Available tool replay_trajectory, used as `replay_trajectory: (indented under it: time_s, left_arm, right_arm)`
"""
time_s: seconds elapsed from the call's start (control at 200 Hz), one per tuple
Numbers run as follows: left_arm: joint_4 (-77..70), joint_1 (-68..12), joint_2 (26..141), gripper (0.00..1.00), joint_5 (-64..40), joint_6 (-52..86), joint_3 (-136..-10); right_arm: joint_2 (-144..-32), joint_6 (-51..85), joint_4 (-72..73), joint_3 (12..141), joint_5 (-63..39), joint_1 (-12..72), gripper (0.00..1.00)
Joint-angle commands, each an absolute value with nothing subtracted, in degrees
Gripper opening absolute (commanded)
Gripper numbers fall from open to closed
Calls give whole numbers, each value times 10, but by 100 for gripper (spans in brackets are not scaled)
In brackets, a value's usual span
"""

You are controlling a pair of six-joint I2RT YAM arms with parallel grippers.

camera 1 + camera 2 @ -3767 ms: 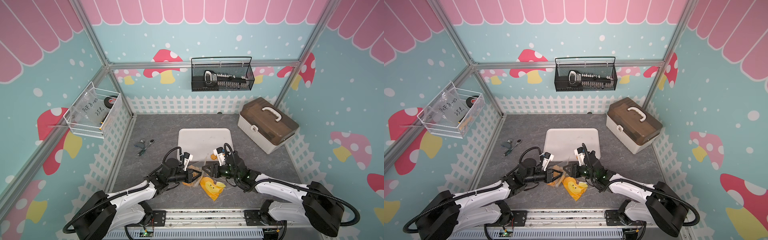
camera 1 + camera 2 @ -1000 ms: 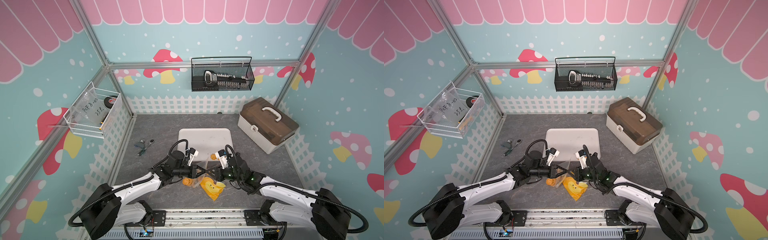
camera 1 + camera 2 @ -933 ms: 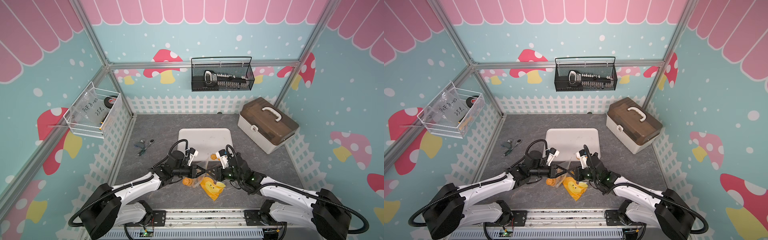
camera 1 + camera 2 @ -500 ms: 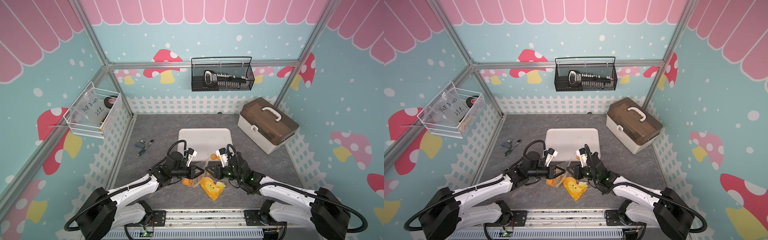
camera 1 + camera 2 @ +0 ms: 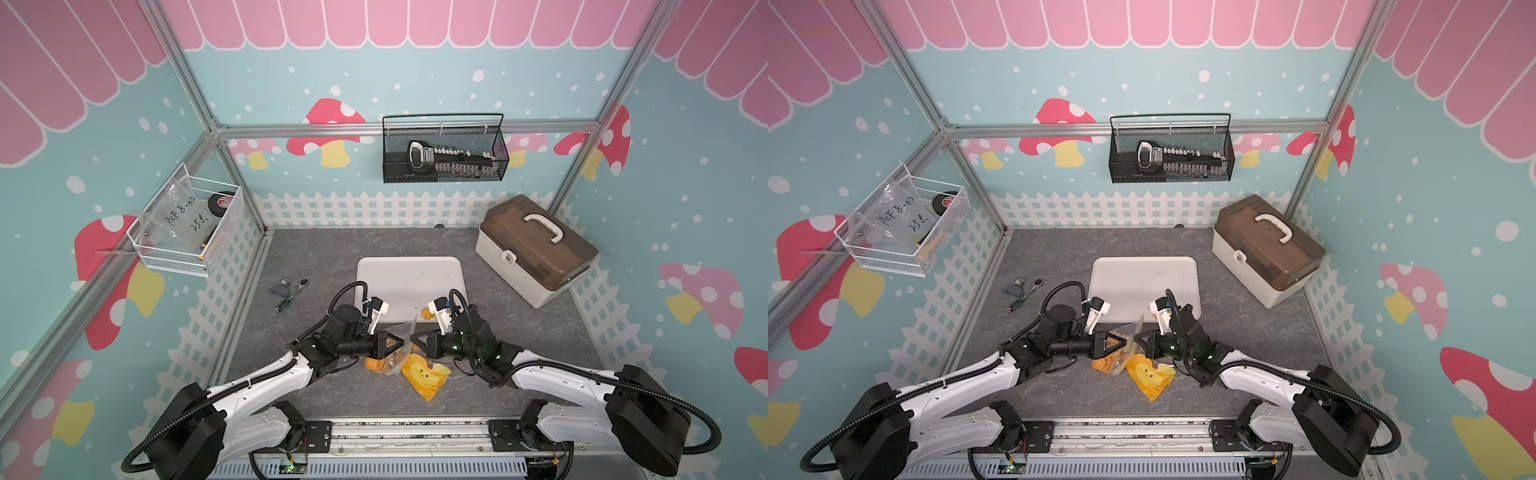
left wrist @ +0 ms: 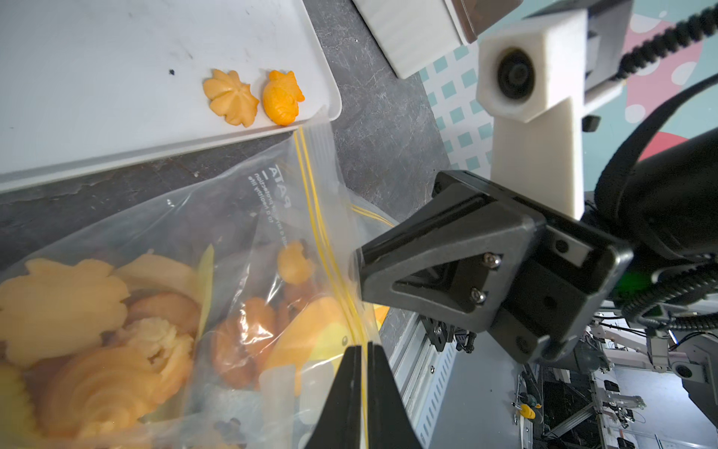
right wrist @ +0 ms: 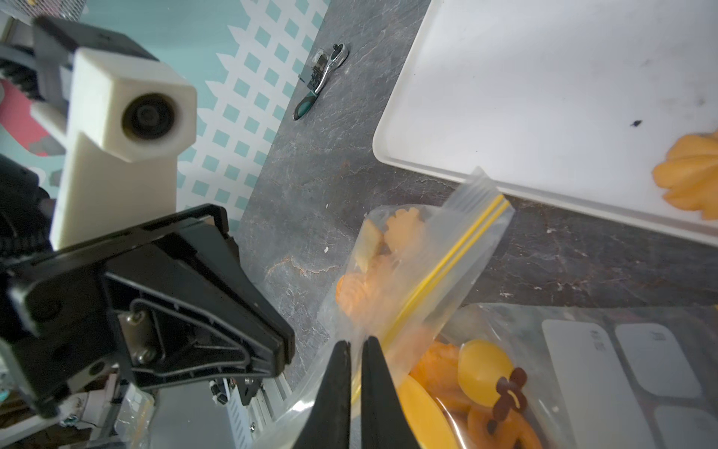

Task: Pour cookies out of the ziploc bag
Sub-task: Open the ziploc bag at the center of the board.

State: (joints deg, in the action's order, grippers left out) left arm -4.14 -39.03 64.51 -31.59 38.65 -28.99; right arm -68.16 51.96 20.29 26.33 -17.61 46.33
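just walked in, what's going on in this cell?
Both arms are on a clear ziploc bag of cookies, on the table in front of the white tray. The left gripper is shut on its yellow zip edge; the right gripper is shut on the plastic there from the opposite side. Most cookies are inside the bag; two lie on the tray's near corner.

Ziploc bag (image 5: 422, 374), just in front of the tray (image 5: 409, 274): pinch points are covered by the black gripper heads in both top views. Cookies (image 6: 97, 350) inside: smeared by plastic, pile cut by the frame edge, shapes too small from above. Loose cookies (image 5: 426, 313) at the tray's near rim: partly behind the right wrist camera, seemingly one showing. Flower cookie (image 7: 687, 175): cut by the frame. Left gripper (image 6: 359, 350), right gripper (image 7: 355, 344): only the finger ends in frame.
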Motion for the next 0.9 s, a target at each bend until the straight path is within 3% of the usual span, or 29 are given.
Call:
replay_trajectory:
  time_s: [0.0,0.34,0.505,0.59,0.706,0.896]
  left_arm:
    - [-62,-388,653,12,-335,392,-292]
    - [-102,-388,698,29,-375,412,-313]
    - [-108,-389,708,30,-381,415,-322]
    - [-104,-389,717,23,-381,410,-329]
    - [-102,-388,729,0,-379,405,-333]
    - [-98,-388,737,0,-378,402,-336]
  right_arm:
    - [-667,522,213,252,-179,463,1]
    - [-668,513,214,254,-187,463,0]
    - [-668,506,212,257,-191,463,0]
    - [-668,503,208,260,-194,464,0]
    - [-664,498,201,262,-196,464,0]
    - [-656,491,185,267,-194,464,0]
